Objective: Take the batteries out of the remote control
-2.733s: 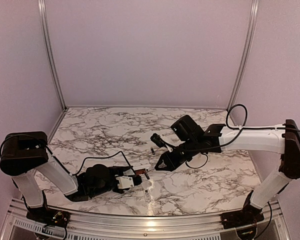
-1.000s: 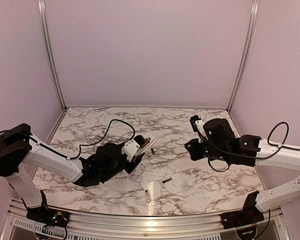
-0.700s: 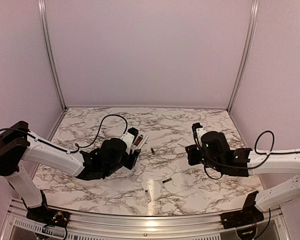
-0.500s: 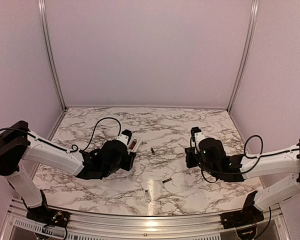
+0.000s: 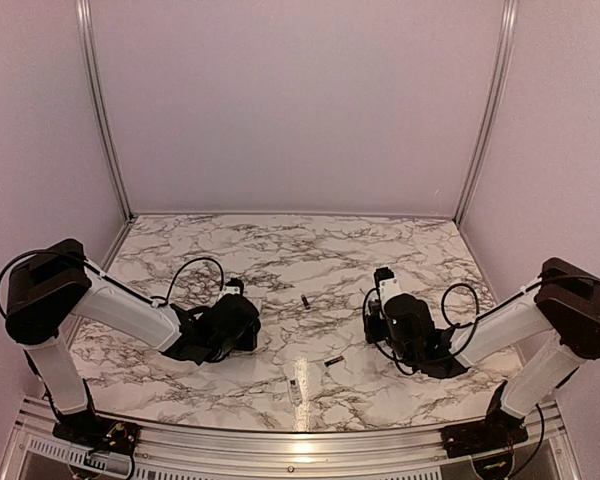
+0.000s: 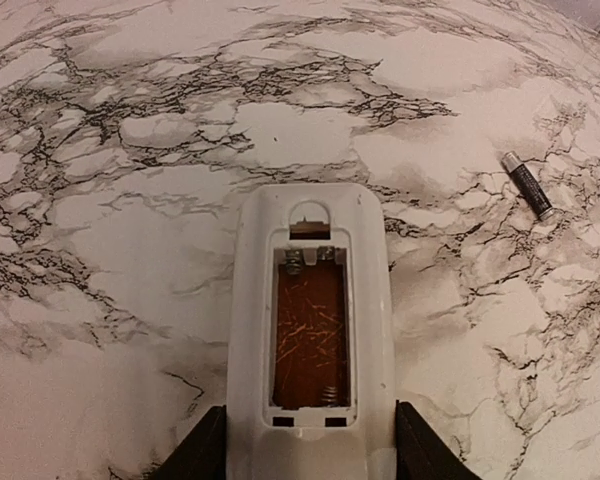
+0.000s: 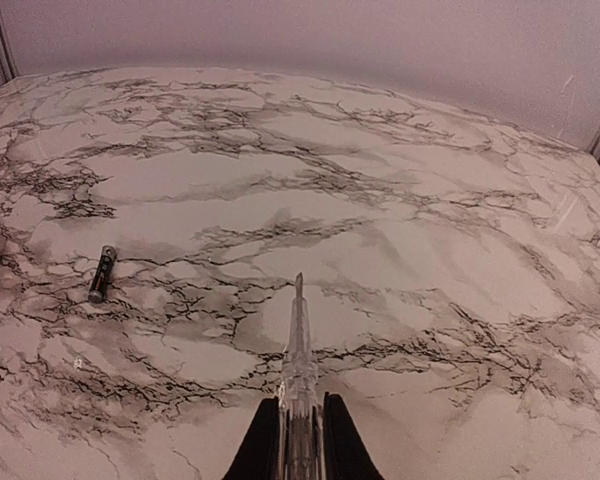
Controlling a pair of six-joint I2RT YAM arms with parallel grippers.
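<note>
The white remote control [image 6: 310,330] lies back-up between my left gripper's [image 6: 310,455] fingers, which are shut on its sides. Its dark battery recess [image 6: 312,335] is empty, and the remote sits low over the marble. In the top view the left gripper [image 5: 240,310] hides most of the remote. One battery [image 5: 307,301] lies loose mid-table, also seen as the battery [image 6: 528,185] and the battery [image 7: 102,273]. A second battery [image 5: 333,361] lies nearer the front. My right gripper [image 7: 300,445] is shut on a clear pointed tool [image 7: 299,340], right of the first battery, at the right gripper [image 5: 377,303].
A thin pale strip [image 5: 295,388] lies near the front edge between the arms. The marble table [image 5: 310,245] is walled by purple panels at the back and both sides. The right arm's cable [image 5: 460,300] loops beside its wrist.
The left arm has drawn back to the left and lowered the remote toward the table. The right arm has pulled back to the right and down with the clear tool. Both batteries have stayed where they were.
</note>
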